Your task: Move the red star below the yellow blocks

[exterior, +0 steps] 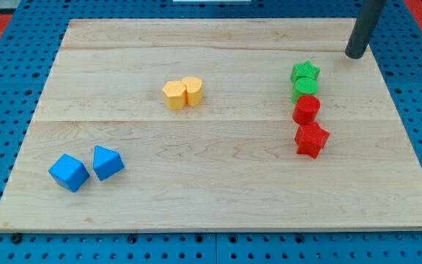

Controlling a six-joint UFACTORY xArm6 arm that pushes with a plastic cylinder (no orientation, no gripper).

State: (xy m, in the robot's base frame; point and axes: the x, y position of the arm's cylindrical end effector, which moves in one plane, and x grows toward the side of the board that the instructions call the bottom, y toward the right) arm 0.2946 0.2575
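The wooden board (pixel 218 183) carries all blocks. My tip (pixel 356 54) rests far right; it has no fingers. The red star (pixel 311 139) lies near right, touching the red cylinder (pixel 306 109). Risk: pushing left could scatter the yellow blocks (pixel 182 93).

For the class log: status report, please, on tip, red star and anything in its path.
My tip at the view's top right, clear of all blocks. Red star far right of the yellow blocks, untouched. Nothing between them.
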